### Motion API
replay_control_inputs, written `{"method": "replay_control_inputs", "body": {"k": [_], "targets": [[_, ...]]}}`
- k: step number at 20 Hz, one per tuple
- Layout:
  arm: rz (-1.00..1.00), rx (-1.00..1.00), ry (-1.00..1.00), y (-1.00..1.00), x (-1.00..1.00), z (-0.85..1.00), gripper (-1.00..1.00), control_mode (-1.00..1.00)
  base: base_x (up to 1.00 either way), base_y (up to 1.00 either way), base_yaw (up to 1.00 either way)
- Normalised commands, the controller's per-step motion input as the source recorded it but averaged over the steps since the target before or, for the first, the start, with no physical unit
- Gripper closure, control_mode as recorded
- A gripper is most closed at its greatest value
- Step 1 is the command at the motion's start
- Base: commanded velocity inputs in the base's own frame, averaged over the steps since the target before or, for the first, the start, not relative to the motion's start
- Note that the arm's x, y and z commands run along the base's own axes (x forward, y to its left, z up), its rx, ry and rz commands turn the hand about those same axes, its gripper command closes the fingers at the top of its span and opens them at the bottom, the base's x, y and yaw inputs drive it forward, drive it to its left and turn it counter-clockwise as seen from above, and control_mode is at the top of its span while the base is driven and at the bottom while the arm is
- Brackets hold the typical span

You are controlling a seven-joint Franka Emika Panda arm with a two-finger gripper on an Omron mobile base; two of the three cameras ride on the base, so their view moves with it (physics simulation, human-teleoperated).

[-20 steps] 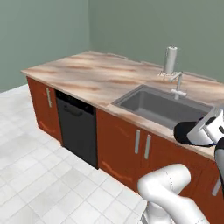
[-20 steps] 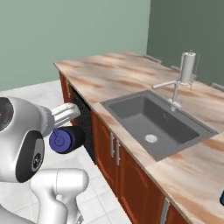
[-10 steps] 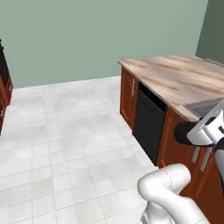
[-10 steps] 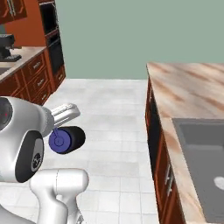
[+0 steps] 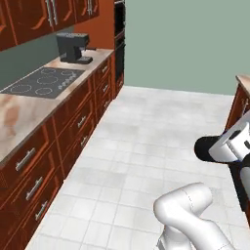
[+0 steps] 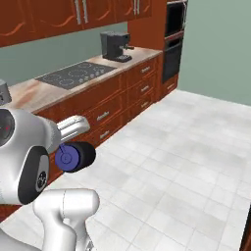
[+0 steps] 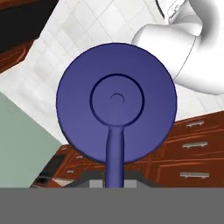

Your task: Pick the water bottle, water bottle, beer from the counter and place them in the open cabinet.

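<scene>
Black water bottle point(image 6: 81, 156), dark-blue lid point(image 7: 117, 103)

Both base views overlook the tiled floor point(image 5: 146, 141) (hand view perhaps lid-close).

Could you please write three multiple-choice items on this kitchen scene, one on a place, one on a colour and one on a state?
1. Where does the coffee machine stand?
A. on the floor
B. on the counter beyond the cooktop
C. inside the oven

2. What colour is the water bottle's lid?
A. dark blue
B. red
C. white

3. How is the water bottle now?
A. upright on the counter
B. lying on the floor
C. carried sideways in the gripper above the floor

Answers: 1 B, it sits past the burners. 2 A, the hand view shows a blue disc. 3 C, it hangs beside the arm.
</scene>
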Motion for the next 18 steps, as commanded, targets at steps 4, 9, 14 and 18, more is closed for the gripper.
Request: {"method": "replay_control_inputs", "body": {"k": [4, 9, 14, 18], "targets": [[0.0, 0.0, 0.0, 0.0, 0.0, 0.0, 1.0, 1.0, 0.08, -0.03, 0.76], [0.0, 0.0, 0.0, 0.0, 0.0, 0.0, 1.0, 1.0, 0.1, -0.02, 0.73], [0.0, 0.0, 0.0, 0.0, 0.0, 0.0, 1.0, 1.0, 0.01, -0.11, 0.7], [0.0, 0.0, 0.0, 0.0, 0.0, 0.0, 1.0, 1.0, 0.0, -0.29, 0.6]]}}
